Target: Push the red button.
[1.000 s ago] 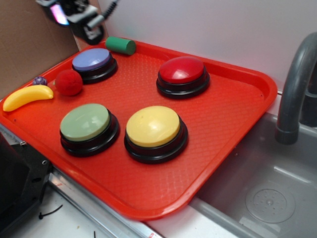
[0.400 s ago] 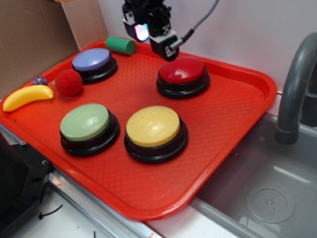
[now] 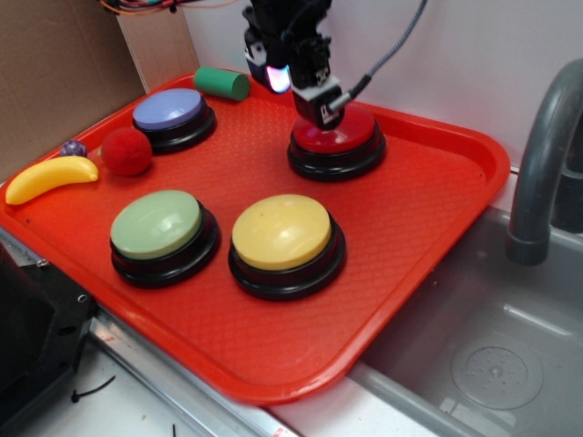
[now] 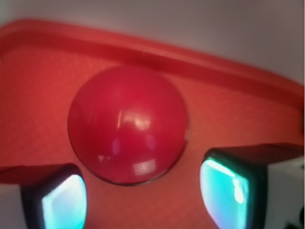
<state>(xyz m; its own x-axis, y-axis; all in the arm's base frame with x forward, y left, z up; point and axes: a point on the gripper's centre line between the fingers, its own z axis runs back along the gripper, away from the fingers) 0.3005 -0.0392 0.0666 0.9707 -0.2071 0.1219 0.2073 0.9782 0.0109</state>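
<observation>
My gripper: swung in, now low over the red button | fingers apart, dome just ahead between them | press imminent, I judge

End effector sits over red button, nothing between them. Bare tray right and front of it. Green cylinder and blue button stand left; faucet well right.

The gripper hung from the arm over the tray's far edge, pointing down, its fingers spread apart with glowing pads.
</observation>
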